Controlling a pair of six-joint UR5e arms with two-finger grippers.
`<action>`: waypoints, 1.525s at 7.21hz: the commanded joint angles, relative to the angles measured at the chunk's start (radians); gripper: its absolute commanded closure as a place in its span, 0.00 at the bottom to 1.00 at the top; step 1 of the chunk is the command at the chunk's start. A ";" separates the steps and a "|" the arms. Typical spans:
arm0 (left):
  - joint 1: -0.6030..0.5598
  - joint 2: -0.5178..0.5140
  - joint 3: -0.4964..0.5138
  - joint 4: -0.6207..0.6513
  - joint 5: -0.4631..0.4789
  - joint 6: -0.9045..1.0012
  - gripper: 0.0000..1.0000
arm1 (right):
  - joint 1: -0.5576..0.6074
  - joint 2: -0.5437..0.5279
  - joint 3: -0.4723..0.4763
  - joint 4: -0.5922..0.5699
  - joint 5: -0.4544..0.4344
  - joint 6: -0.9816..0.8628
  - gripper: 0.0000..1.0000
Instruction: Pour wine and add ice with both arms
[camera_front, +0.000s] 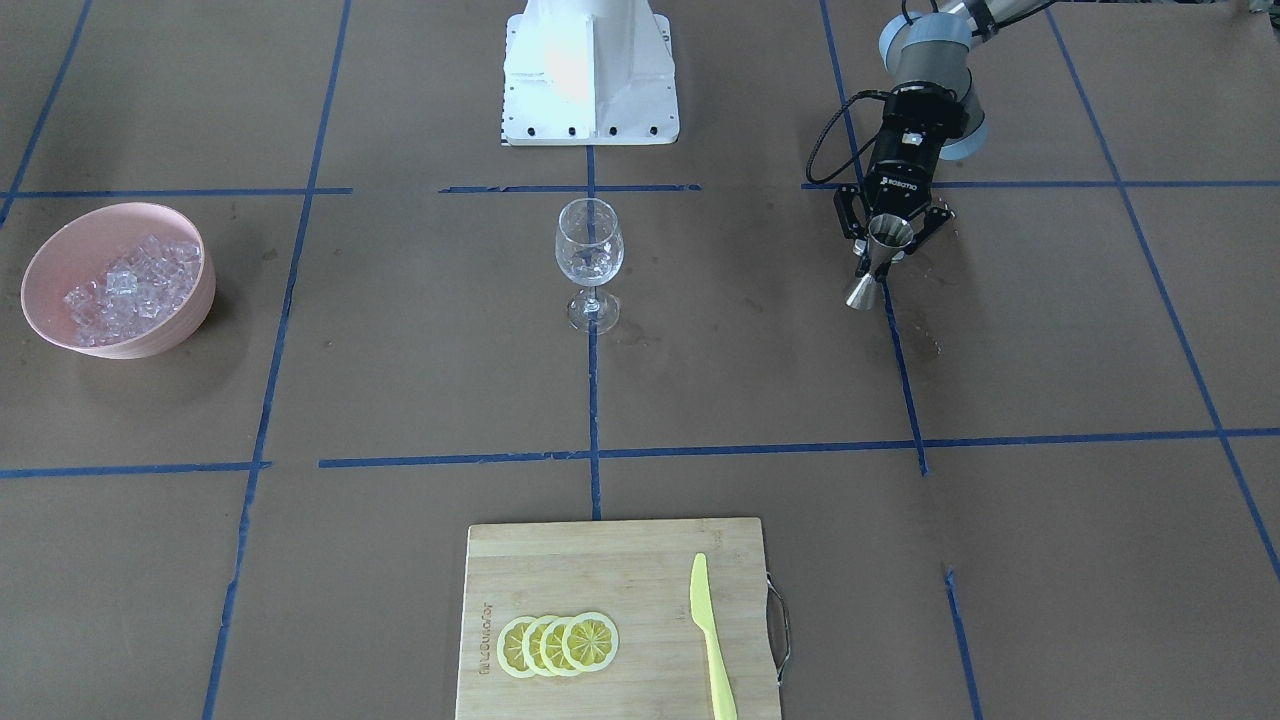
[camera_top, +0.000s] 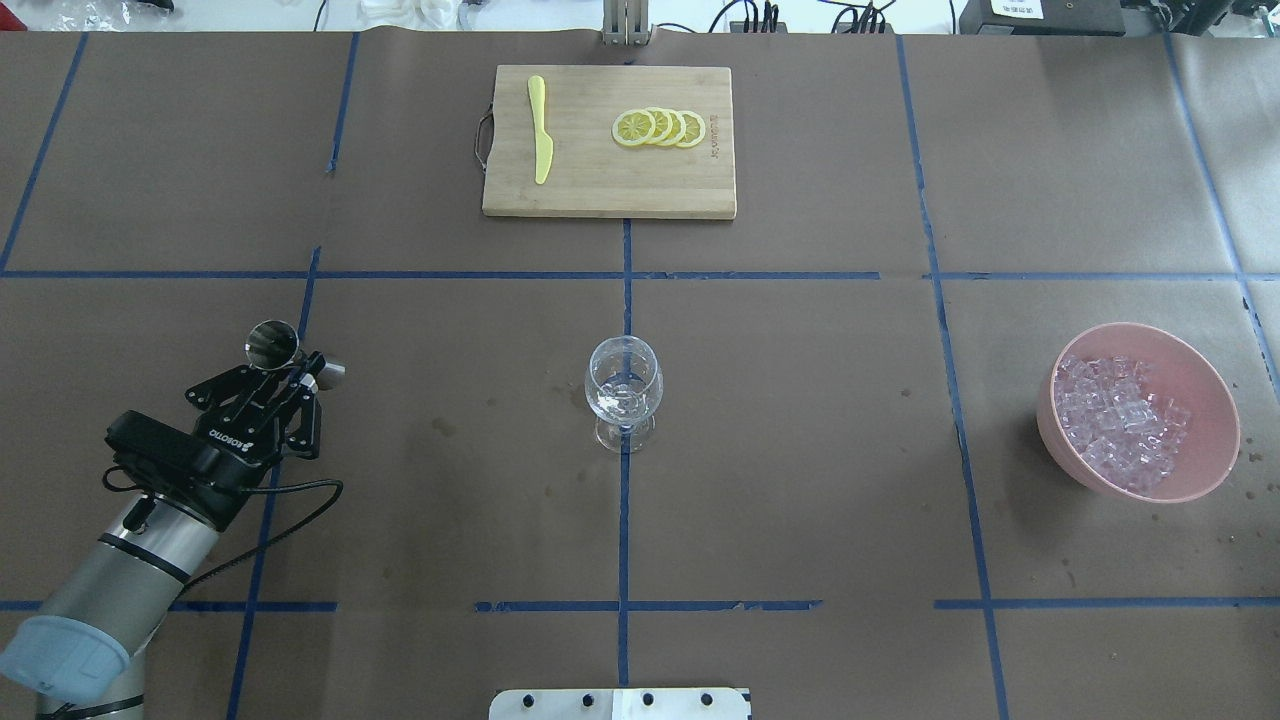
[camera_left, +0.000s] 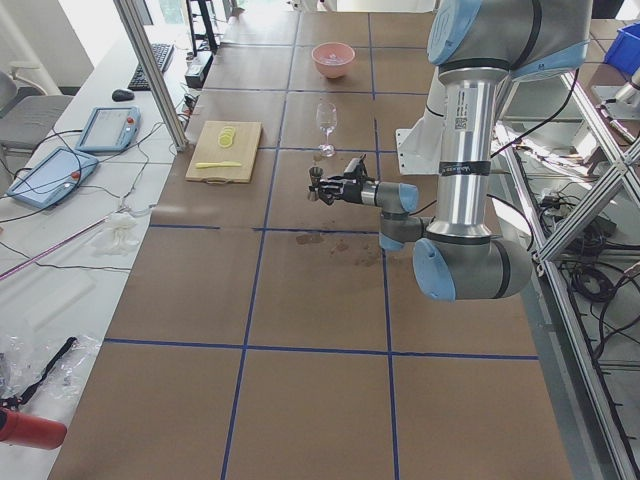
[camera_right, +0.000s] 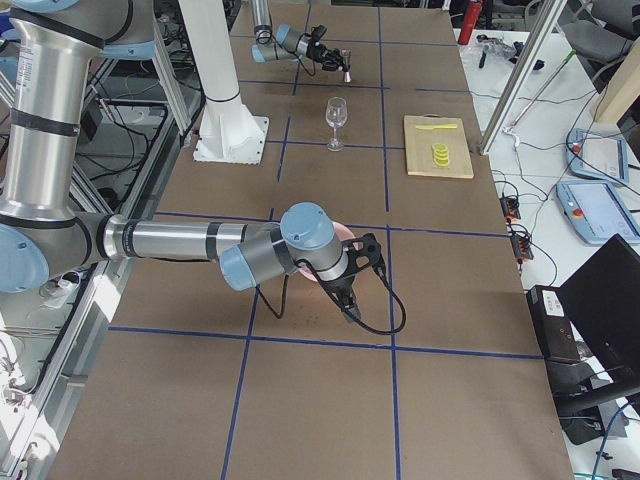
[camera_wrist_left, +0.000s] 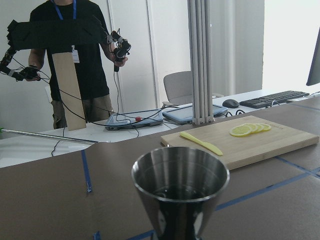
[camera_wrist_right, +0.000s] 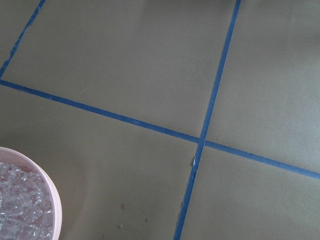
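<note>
Left pincer (camera_top: 290, 372) grips steel jigger (camera_top: 272, 342), well left of wine glass (camera_top: 622, 392); pour seemingly not done. Ice (camera_top: 1120, 420) heaped in pink bowl (camera_top: 1215, 400), far right; right pincer (camera_right: 350, 300) near it, open.

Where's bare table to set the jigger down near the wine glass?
Bare table between the wine glass and the pink bowl, between the glass and the cutting board, and between the glass and the left gripper holding the jigger. Crowded: the board, with knife and lemon slices; the bowl is heaped with ice.
</note>
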 joint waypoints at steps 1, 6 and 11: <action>-0.003 -0.096 -0.004 0.129 -0.003 0.004 1.00 | 0.000 0.001 0.000 0.000 0.000 0.000 0.00; -0.003 -0.166 -0.007 0.190 -0.003 0.002 1.00 | 0.000 0.001 -0.002 0.000 0.000 0.002 0.00; 0.000 -0.170 -0.139 0.462 -0.002 0.004 1.00 | 0.000 0.001 -0.002 -0.002 -0.002 0.002 0.00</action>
